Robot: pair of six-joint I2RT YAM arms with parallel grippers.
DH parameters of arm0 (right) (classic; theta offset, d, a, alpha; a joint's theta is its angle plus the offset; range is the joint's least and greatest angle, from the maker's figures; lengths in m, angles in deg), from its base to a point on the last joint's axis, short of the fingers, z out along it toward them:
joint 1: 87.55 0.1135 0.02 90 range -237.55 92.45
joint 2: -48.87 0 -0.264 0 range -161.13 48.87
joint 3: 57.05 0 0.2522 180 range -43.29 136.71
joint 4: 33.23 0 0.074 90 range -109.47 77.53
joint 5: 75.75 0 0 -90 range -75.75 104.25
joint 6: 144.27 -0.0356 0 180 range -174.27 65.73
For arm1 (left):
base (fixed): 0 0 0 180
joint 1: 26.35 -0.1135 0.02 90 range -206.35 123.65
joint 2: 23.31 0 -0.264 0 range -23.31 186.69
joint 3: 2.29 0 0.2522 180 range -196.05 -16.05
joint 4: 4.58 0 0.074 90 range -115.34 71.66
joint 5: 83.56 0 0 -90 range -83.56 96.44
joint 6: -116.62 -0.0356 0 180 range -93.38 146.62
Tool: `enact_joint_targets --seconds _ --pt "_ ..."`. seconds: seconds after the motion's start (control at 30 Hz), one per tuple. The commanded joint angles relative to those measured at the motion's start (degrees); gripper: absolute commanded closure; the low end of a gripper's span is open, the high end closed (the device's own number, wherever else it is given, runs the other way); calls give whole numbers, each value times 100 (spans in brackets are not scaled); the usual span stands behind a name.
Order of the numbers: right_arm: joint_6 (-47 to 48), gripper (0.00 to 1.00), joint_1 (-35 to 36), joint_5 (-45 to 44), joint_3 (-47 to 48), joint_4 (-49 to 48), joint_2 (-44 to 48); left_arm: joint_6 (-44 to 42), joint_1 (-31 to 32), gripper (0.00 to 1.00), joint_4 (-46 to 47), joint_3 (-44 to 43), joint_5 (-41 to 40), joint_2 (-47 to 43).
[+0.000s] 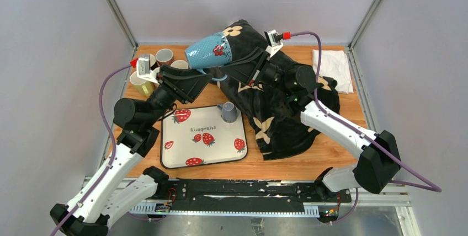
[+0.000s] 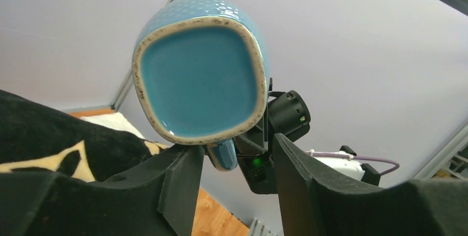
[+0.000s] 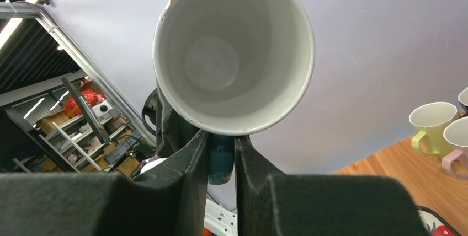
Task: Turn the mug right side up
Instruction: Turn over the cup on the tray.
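The blue dotted mug (image 1: pixel 207 52) hangs on its side in the air above the back of the table, its mouth toward the right. My right gripper (image 1: pixel 225 74) is shut on the mug's blue handle (image 3: pixel 221 161), and the white inside of the mug (image 3: pixel 232 54) fills the right wrist view. My left gripper (image 1: pixel 201 80) is open just below the mug. In the left wrist view I see the mug's blue base (image 2: pixel 201 81). The handle (image 2: pixel 223 156) hangs between my left gripper's (image 2: pixel 232 159) spread fingers, close to the left finger.
A strawberry tray (image 1: pixel 182 153) lies front centre with a small grey cup (image 1: pixel 228 112) on it. A dark floral cloth (image 1: pixel 276 114) lies under the right arm. Several mugs (image 1: pixel 164 57) stand at the back left. A white cloth (image 1: pixel 334 68) lies back right.
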Motion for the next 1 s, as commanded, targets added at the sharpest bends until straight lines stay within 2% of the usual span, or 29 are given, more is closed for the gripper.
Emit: enact_joint_targets --seconds 0.0,0.27,0.43,0.47,0.53,0.7,0.8,0.97 --pt "104 100 67 -66 151 -357 120 -66 27 44 280 78 -47 -122" --pt "168 100 73 -113 65 -298 192 -112 27 35 229 229 -91 -120" --pt "300 100 62 -284 -88 -151 323 -249 27 26 -80 276 -115 -118" --pt "337 100 61 -303 -106 -99 349 -251 27 24 -95 306 -120 -122" --pt "428 100 62 -354 -140 26 408 -257 27 11 -99 339 -103 -130" --pt "736 100 65 -577 -197 502 585 -408 27 2 -308 347 -87 -200" --pt "918 100 61 -695 -230 786 674 -621 27 0 -791 287 -243 -284" --pt "1278 100 61 -980 -303 1204 793 -1129 27 0 -2376 36 -1189 -520"
